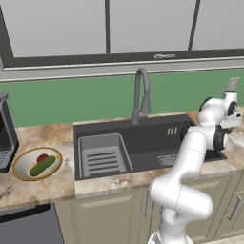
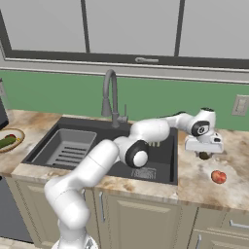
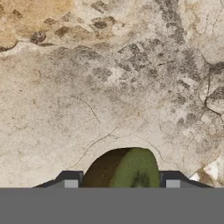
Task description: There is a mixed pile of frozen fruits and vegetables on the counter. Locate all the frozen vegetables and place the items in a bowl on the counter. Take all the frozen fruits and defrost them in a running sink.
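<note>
A halved kiwi [image 3: 127, 170], brown skin with a green cut face, lies on the marbled counter right of the sink [image 1: 147, 136]. My gripper [image 3: 121, 183] points down at it, and both fingertips [image 3: 71, 183] press against its sides, shut on it. From the right base view the gripper [image 2: 204, 154] hangs low over the kiwi [image 2: 204, 156], which still rests on the counter. A red fruit [image 2: 219, 176] lies nearer the counter's front edge. Left of the sink, the bowl [image 1: 19, 167] holds a green cucumber [image 1: 42, 166] and a small red item [image 1: 42, 157].
A curved faucet [image 1: 141, 95] rises behind the dark sink, whose left basin holds a grey rack [image 1: 102, 155]. A dark appliance [image 1: 5, 133] stands at the far left. A wall outlet [image 2: 240, 104] sits on the green backsplash.
</note>
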